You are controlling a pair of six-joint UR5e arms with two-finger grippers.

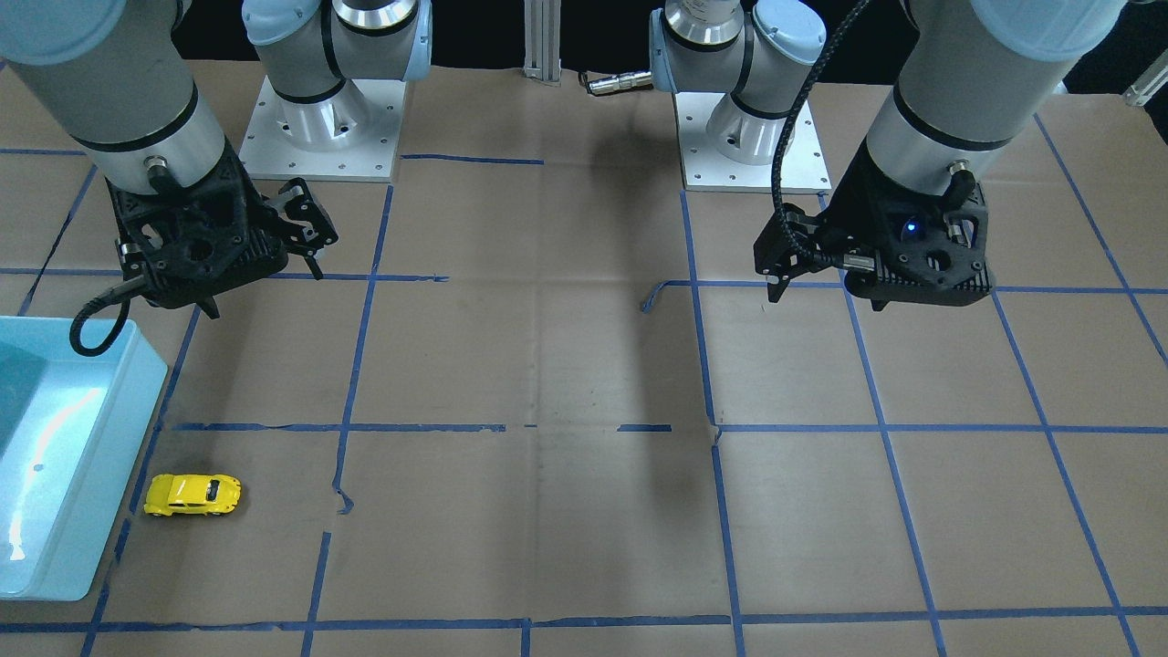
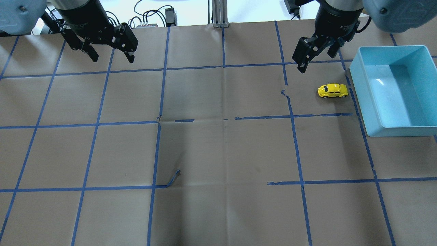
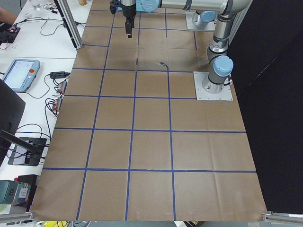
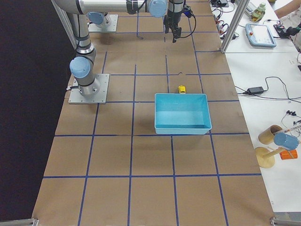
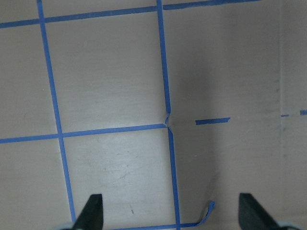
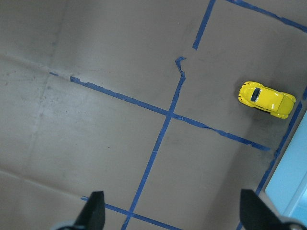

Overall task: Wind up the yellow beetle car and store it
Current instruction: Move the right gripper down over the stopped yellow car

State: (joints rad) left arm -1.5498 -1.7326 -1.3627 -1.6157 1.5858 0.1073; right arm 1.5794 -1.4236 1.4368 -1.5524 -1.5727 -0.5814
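Observation:
The yellow beetle car (image 2: pixel 333 91) stands on its wheels on the brown paper, just left of the light-blue bin (image 2: pixel 362 102). It also shows in the front view (image 1: pixel 192 494) and in the right wrist view (image 6: pixel 266 99). My right gripper (image 2: pixel 317 58) is open and empty, above the table and a little back and left of the car. In the right wrist view (image 6: pixel 173 213) its fingertips (image 6: pixel 93 211) are wide apart. My left gripper (image 2: pixel 109 51) is open and empty, above the left half of the table, and its wrist view (image 5: pixel 172 213) shows only paper.
The light-blue bin (image 1: pixel 137 365) has nothing in it and sits on the table's right half. Blue tape lines grid the brown paper, with a loose curl of tape (image 2: pixel 174 177) near the middle. The arm bases (image 1: pixel 319 137) stand at the robot's side of the table.

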